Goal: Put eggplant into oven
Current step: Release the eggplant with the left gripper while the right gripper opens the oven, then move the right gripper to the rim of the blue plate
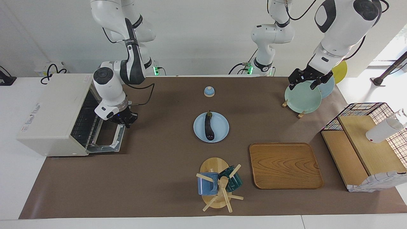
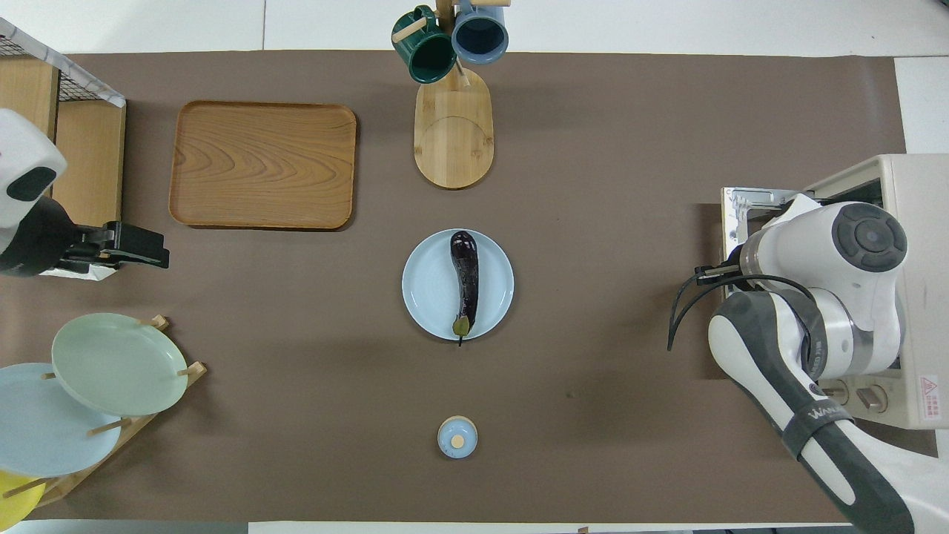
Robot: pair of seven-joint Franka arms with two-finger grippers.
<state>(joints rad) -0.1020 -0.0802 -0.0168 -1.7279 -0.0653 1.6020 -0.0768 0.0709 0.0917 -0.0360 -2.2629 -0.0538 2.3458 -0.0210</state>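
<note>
The eggplant (image 1: 209, 126) lies on a light blue plate (image 1: 222, 128) in the middle of the table, its green stem end toward the robots; it also shows in the overhead view (image 2: 465, 282). The cream-white oven (image 1: 51, 114) stands at the right arm's end of the table. Its door (image 1: 108, 138) is folded down flat and the wire rack shows inside. My right gripper (image 1: 126, 120) is low at the door's outer edge, by the handle. In the overhead view the arm hides it. My left gripper (image 1: 306, 83) is open and empty above the table between the plate rack and the wooden tray, far from the eggplant.
A plate rack (image 1: 302, 98) with several plates stands at the left arm's end, beside a wire shelf (image 1: 365, 143). A wooden tray (image 1: 284, 165) and a mug tree (image 1: 219, 183) lie farther from the robots than the plate. A small blue knobbed lid (image 1: 209, 91) sits nearer to them.
</note>
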